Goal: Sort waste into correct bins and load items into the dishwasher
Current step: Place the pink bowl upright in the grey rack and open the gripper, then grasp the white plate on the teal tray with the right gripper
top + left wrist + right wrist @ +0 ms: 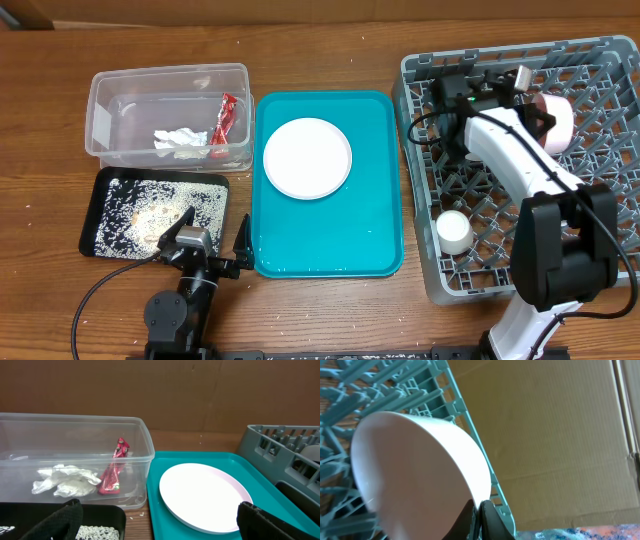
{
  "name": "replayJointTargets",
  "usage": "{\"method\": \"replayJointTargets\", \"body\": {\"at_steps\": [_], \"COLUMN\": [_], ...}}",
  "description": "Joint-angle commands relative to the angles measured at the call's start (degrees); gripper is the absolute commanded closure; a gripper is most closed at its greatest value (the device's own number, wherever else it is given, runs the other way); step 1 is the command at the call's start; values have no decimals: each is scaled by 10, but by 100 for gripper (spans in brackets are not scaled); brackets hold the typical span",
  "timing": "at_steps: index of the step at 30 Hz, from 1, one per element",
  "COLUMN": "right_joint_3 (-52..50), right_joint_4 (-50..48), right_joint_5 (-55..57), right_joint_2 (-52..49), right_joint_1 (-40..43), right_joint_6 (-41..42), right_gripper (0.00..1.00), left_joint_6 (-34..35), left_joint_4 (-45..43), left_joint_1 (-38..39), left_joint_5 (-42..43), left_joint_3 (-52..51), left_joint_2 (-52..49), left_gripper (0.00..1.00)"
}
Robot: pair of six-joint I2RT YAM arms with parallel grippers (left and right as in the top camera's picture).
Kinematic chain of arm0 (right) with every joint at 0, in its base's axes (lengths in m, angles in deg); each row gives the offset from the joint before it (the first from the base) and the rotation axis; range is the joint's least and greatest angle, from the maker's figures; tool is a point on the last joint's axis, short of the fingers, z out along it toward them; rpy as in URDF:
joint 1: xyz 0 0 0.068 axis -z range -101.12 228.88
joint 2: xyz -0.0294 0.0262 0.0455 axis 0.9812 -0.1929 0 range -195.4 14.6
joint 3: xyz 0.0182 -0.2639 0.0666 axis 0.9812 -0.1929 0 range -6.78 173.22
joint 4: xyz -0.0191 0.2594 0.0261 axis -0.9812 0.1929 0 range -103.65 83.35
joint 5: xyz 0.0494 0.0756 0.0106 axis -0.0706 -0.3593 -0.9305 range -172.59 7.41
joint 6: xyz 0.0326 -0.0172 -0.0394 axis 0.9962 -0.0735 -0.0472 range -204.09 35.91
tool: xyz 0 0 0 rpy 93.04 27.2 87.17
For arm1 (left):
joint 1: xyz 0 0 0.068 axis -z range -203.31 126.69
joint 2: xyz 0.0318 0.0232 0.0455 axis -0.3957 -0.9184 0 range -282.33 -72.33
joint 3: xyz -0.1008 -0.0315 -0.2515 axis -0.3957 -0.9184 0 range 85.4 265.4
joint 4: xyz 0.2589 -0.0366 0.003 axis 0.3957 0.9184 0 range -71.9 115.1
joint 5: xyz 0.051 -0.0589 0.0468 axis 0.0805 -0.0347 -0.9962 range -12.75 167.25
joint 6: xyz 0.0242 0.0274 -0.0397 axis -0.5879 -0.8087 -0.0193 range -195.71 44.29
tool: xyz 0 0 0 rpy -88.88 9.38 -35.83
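My right gripper (532, 108) reaches into the grey dish rack (420, 200) and is shut on the rim of a pale pink-white bowl (556, 120), held tilted over the pegs. In the right wrist view the jaws (479, 510) pinch the bowl's edge (415, 470). A small white cup (454, 231) stands in the rack. A white plate (307, 157) lies on the teal tray (370, 220). The clear tub (100, 110) holds the red wrapper (224, 120) and white tissue (180, 138). The black tray (95, 215) holds crumbs (150, 205). My left gripper (210, 245) is open and empty. Chopsticks are out of view.
In the left wrist view my open fingers (165, 527) straddle the gap between the black tray (100, 510) and the teal tray (160, 510), with the plate (202, 495), tub (145, 455) and rack (270, 450) ahead. A few crumbs lie on the wood.
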Motion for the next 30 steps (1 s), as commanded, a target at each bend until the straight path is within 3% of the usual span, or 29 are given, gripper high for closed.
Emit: {"method": "replayJointTargets", "body": {"at_steps": [1,5,8,9,13,18,24,28,30], "right_joint_3": [0,1,2,2,9,68,169,168,158], "right_joint_4": [2,3,0,-2,-22,-5,21,-26,-51], "right_joint_5": [-10,-10,-10,-10,-11,-120,-521,-792,-869], "right_joint_2": [-4,-3,0,3,17,38,50,44,34], "right_joint_1": [-17,-38,-63,-74,-98,-126,-167,-175,-176], "right_joint_6": [3,8,14,28,73,75,64,67,75], "right_gripper": [92,79,58,45,32,29,29,34,36], "left_joint_6": [6,6,6,6,6,6,6,6,6], "left_joint_4": [1,1,1,1,1,1,1,1,1], "left_joint_1": [-1,-1,-1,-1,-1,-1,-1,-1,-1], "left_joint_5": [5,6,6,5,5,5,5,5,5], "left_joint_3": [-2,-2,-2,-2,-2,-2,-2,-2,-2], "left_joint_2": [5,5,5,5,5,5,5,5,5], "left_gripper": [0,0,0,0,0,0,0,0,0]}}
